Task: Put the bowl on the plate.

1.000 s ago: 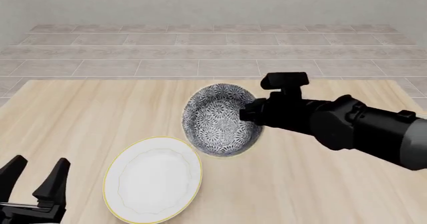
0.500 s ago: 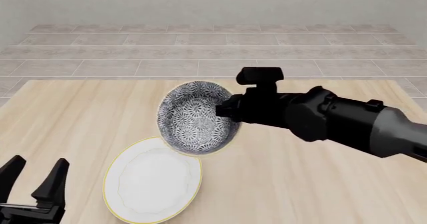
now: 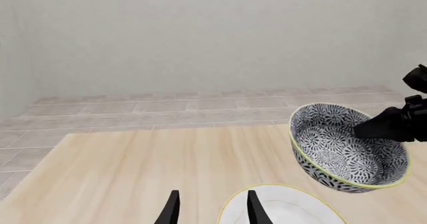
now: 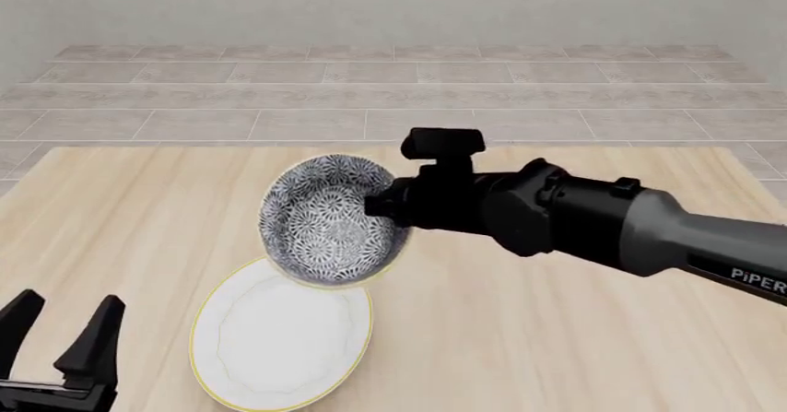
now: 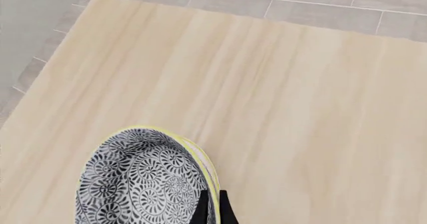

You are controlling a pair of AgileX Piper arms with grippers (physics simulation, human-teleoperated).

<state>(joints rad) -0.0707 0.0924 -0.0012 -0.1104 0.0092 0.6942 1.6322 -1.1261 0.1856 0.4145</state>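
Since a second ago the right claw (image 4: 383, 205), clamped on the bowl (image 4: 326, 231) rim, has swung it over the plate (image 4: 280, 338)'s far edge; lowering remains. Left claw (image 4: 59, 331) waits apart.

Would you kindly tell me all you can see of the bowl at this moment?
The bowl is round and deep, ceramic-looking, covered inside and out in a dark blue and white floral pattern, with a thin yellowish rim. It is tilted, lifted off the table, its rim pinched by the right gripper. In the front view it overlaps the plate's far edge.
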